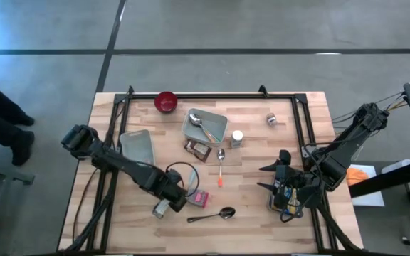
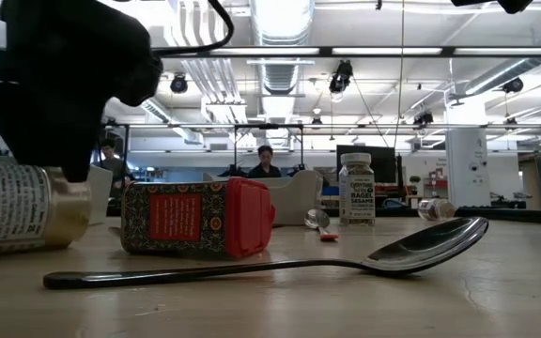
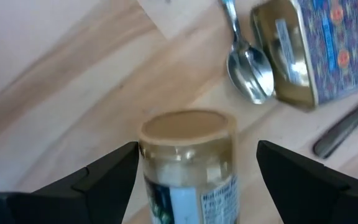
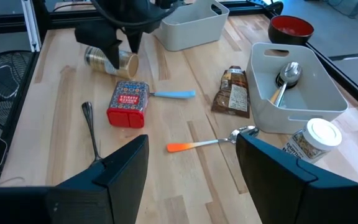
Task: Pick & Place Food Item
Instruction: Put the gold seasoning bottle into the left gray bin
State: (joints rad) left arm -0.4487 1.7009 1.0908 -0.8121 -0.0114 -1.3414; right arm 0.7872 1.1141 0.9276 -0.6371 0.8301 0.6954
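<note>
A glass jar with a gold lid (image 3: 188,162) lies on its side on the wood near the table's front left (image 1: 161,208). My left gripper (image 3: 194,152) hangs over it pointing down, open, one finger on each side of the jar with a gap showing at both. A red-lidded patterned tin (image 1: 201,198) lies just right of the jar. A brown snack packet (image 4: 234,91) lies flat mid-table. My right gripper (image 4: 191,146) waits open above the table's right front (image 1: 265,178), holding nothing.
A long metal spoon (image 1: 212,215) lies by the front edge. An orange-handled spoon (image 1: 221,167), a white-capped seasoning jar (image 1: 237,139), a grey bin (image 1: 216,131) holding a spoon, a second grey bin (image 1: 137,147), a red bowl (image 1: 166,102) and a small jar (image 1: 271,119) stand farther back.
</note>
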